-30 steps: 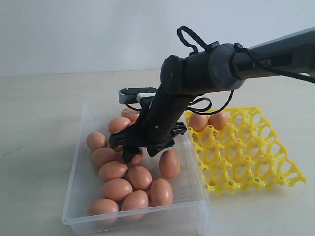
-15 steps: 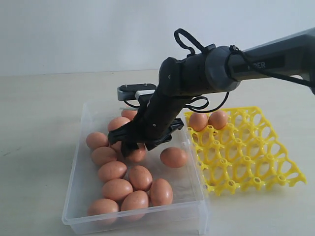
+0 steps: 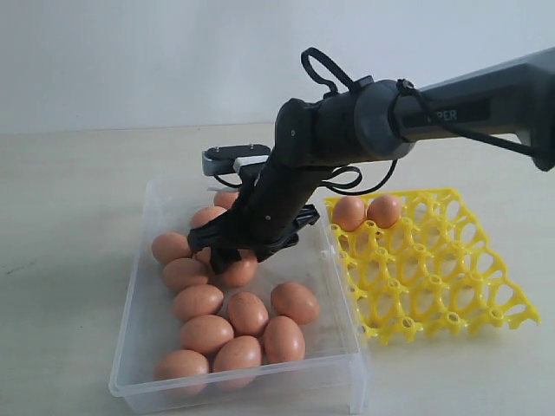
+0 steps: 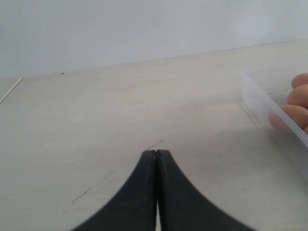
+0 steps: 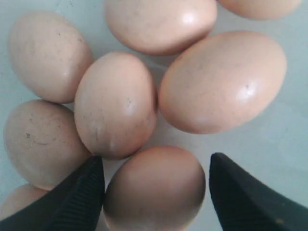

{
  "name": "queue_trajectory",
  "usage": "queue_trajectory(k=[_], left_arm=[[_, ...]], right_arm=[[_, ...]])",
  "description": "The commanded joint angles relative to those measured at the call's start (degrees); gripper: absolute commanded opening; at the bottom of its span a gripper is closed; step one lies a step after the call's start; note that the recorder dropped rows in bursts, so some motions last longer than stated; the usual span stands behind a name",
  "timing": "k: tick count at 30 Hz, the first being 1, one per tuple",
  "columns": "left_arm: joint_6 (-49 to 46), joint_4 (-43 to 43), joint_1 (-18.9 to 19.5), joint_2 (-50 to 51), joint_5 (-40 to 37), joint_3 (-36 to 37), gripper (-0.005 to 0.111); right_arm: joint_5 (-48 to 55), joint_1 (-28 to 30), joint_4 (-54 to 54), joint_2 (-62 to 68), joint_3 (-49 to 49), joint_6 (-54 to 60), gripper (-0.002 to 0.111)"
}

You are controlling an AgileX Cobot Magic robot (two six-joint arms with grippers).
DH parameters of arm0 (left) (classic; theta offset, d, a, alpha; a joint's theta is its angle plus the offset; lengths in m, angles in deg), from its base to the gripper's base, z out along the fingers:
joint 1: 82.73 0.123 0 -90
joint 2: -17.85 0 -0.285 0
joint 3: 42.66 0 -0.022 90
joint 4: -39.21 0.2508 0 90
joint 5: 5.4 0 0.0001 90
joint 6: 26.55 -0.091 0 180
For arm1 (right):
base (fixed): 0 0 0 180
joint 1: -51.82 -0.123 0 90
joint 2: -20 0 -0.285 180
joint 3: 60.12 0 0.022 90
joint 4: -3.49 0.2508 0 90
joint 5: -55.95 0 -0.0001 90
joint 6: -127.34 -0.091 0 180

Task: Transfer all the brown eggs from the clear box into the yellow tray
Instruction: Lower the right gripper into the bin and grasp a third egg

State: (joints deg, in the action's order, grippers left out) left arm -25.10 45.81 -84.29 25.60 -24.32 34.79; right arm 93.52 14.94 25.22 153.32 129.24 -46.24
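Several brown eggs [image 3: 208, 333] lie in the clear box [image 3: 139, 347]. Two more eggs [image 3: 349, 212] sit in back cups of the yellow tray [image 3: 451, 286], right of the box. My right gripper [image 3: 232, 253] is low inside the box, open, its fingers either side of one egg [image 5: 154, 192]. One fingertip [image 5: 91, 178] touches that egg and the other stands a small gap off. Neighbouring eggs [image 5: 115, 103] crowd close around it. My left gripper [image 4: 156, 152] is shut on nothing over bare table, beside the box's wall [image 4: 269, 108].
The right arm [image 3: 364, 121] reaches in from the right, over the box's back and the tray's back left corner. The box walls [image 3: 334, 260] are low. A pale wall stands behind the light tabletop [image 3: 69, 217].
The right gripper has shifted a little to the left and back inside the box, still open. The loose egg at the right of the pile has rolled and now lies on its side.
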Motion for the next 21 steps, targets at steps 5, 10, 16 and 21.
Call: queue_trajectory(k=[5, 10, 16, 21], left_arm=[[0.35, 0.08, -0.08, 0.04, 0.83, -0.23, 0.0], [0.35, 0.08, -0.08, 0.04, 0.83, -0.23, 0.0], [0.35, 0.08, -0.08, 0.04, 0.83, -0.23, 0.0], [0.35, 0.08, -0.08, 0.04, 0.83, -0.23, 0.0]], right_arm=[[-0.42, 0.22, -0.75, 0.52, 0.32, 0.35, 0.06], [-1.54, 0.22, -1.27, 0.52, 0.32, -0.21, 0.048], [-2.52, 0.22, -1.41, 0.52, 0.32, -0.03, 0.046], [-1.8, 0.22, -2.86, -0.17, 0.16, 1.99, 0.014]])
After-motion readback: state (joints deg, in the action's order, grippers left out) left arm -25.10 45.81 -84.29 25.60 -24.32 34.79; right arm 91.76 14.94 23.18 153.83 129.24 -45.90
